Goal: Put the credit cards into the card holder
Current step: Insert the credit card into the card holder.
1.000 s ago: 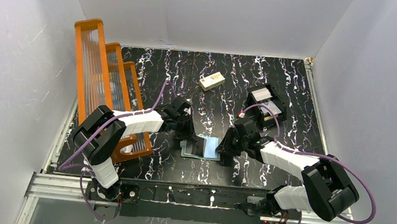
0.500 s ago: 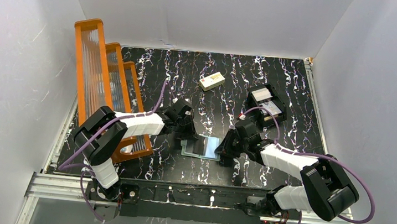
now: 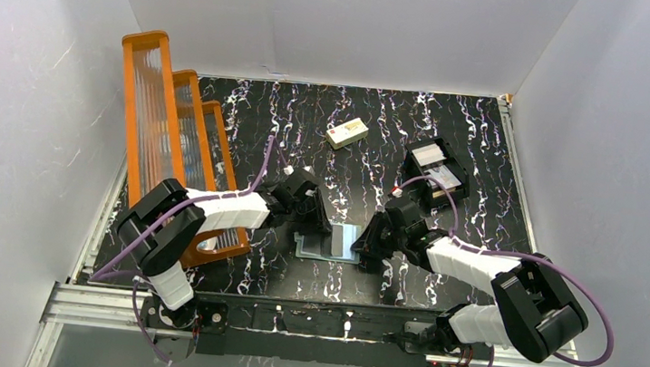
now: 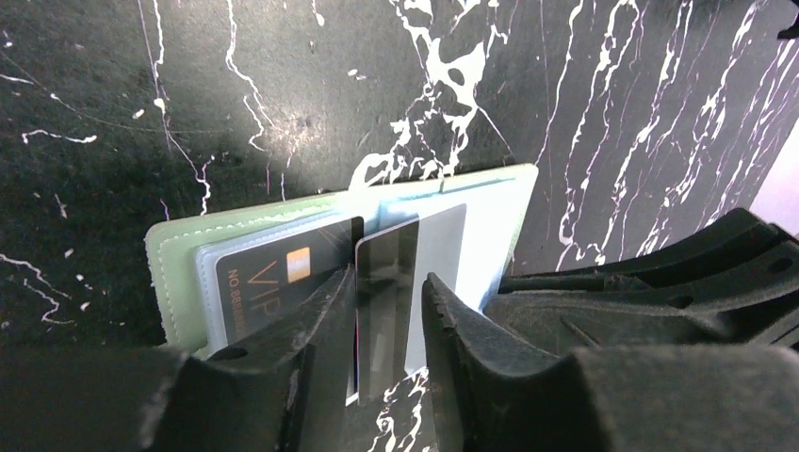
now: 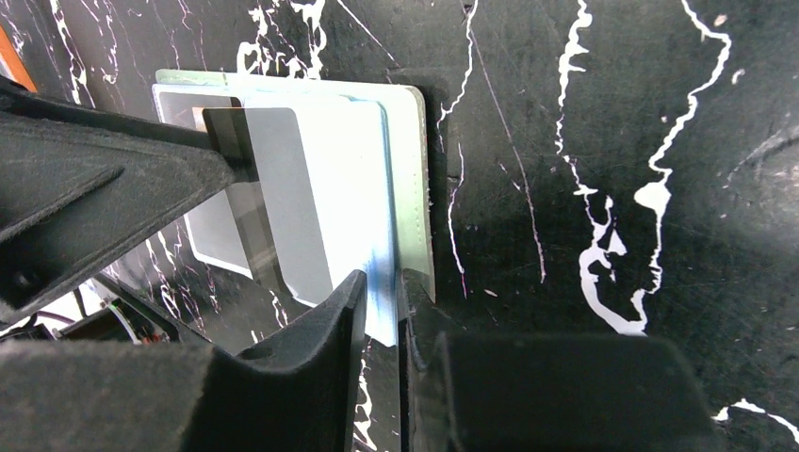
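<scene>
We see an orange rack with clear panels [image 3: 164, 121] on the left of the black white-veined counter [image 3: 382, 126]. A thick cream block [image 3: 347, 132] and a black boxy tray [image 3: 417, 157] sit further back. The grey-green folding card holder [image 3: 343, 240] lies open near the front, crowded from both sides. Our right hand [image 5: 382, 278] clamps its pale blue leaf. Our left hand [image 4: 386, 281] has parted fingers, with a grey glossy credit card [image 5: 273, 188] tilted between them over the holder, beside a sleeved dark VIP card [image 4: 273, 273].

smooth black marbled table [image 4: 283, 94], matt stitched card holder [image 4: 179, 250], glossy plastic credit card [image 4: 386, 273]
</scene>
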Action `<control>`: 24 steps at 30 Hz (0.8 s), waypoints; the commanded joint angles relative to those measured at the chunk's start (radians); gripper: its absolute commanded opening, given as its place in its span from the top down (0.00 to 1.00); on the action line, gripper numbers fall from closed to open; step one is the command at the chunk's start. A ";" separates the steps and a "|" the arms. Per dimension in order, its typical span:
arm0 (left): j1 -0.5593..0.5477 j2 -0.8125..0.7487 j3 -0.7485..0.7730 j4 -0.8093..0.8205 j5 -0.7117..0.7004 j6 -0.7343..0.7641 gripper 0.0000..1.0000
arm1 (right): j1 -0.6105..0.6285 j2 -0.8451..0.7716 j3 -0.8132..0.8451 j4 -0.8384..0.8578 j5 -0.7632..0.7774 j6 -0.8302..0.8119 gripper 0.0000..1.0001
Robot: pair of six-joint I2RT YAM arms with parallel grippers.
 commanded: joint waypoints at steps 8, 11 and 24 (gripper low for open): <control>-0.007 -0.083 -0.002 -0.075 0.002 0.025 0.63 | 0.004 -0.083 0.052 -0.048 0.010 -0.011 0.69; -0.006 -0.069 0.011 -0.074 0.019 0.031 0.63 | 0.004 -0.073 0.060 -0.049 0.025 -0.018 0.67; -0.044 0.000 0.042 -0.007 0.080 0.007 0.67 | 0.005 0.044 0.049 0.038 0.002 -0.034 0.69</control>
